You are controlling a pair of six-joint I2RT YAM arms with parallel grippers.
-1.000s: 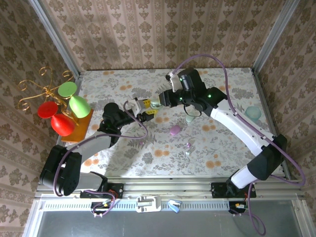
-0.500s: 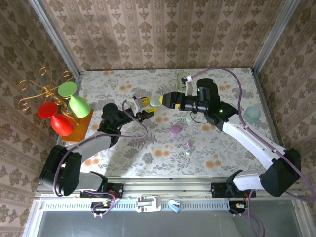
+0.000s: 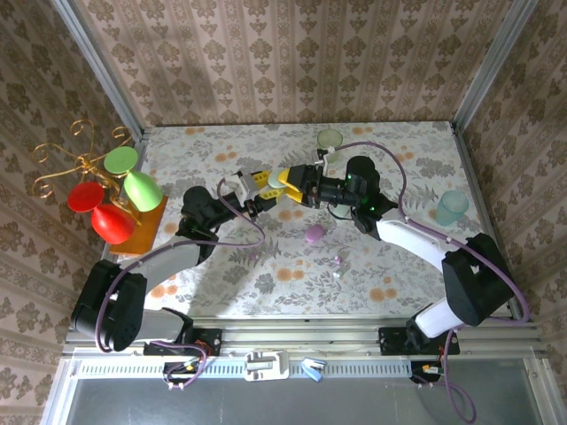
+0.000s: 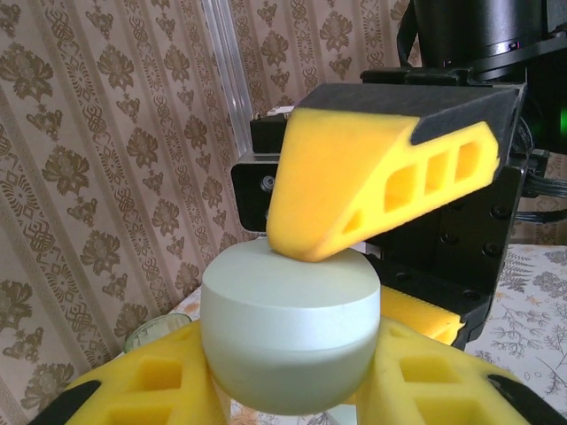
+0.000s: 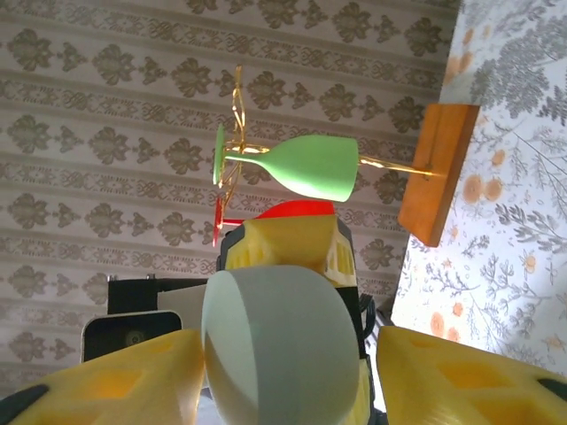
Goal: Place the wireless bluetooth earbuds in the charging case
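Two arms reach over the worktop [image 3: 221, 266], and their two hands meet above its middle around one charging case [image 4: 288, 332], a pale mint, puck-shaped piece with its lid down, so nothing of its inside shows. The left hand [image 3: 264, 188] is clamped on the case's lower half. The right hand [image 3: 288, 186] has its fingers apart on either side of the case: one yellow pad [image 4: 354, 186] rests on the case's top, and in the right wrist view a gap shows between the case [image 5: 275, 345] and the other finger. Two tiny earbuds lie on the worktop nearer the arm bases, a pink-purple earbud [image 3: 337, 261] and, just beside it, a mint earbud [image 3: 337, 274]. One larger pink-purple pebble [image 3: 314, 233] lies between them and the hands. There are two cups, a pale green cup [image 3: 330, 139] at the far edge and a teal cup [image 3: 452, 205] near the right edge; what they hold cannot be told. At the left edge one gold wire stand [image 3: 146, 221] on an orange wooden base carries two goblets, one green [image 3: 142, 190] and one red [image 3: 112, 223]. A cloth [image 3: 416, 159] printed with orange flowers and grey leaves covers the worktop. Beige damask wallpaper [image 3: 266, 62] lines the three walls, with metal posts [image 3: 97, 71] at the corners.
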